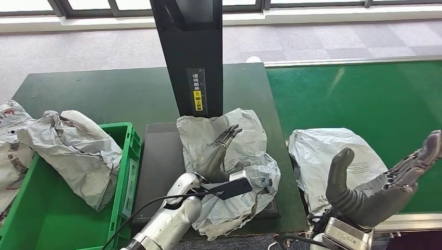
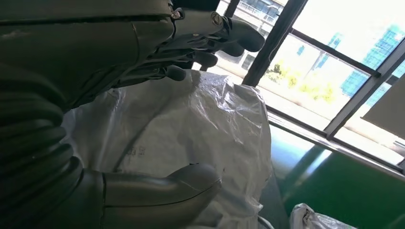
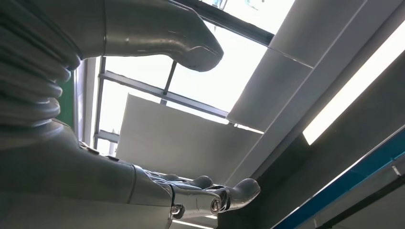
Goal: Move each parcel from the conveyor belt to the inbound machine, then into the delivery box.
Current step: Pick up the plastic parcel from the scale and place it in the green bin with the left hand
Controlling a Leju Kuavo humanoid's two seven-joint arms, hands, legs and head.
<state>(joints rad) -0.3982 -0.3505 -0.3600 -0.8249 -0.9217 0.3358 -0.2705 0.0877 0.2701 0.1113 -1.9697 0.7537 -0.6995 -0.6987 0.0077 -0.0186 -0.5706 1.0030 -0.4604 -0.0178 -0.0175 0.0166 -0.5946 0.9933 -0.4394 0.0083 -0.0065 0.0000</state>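
The left hand point(image 1: 221, 156) is open over the grey parcel point(image 1: 229, 172), which rests under it on the inbound machine's scale plate point(image 1: 161, 161); it holds nothing yet. It should close firmly on a thick fold before lifting toward the green delivery box point(image 1: 122, 172) at its left. The right hand point(image 1: 375, 182) is open and empty.

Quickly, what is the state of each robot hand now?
Left hand: open over the crumpled grey plastic parcel on the black scanner platform, holding nothing.
Right hand: open, holding nothing.

Small unreadable print on scanner post point(image 1: 194, 57) label, parcel point(image 1: 333, 161) print illegible
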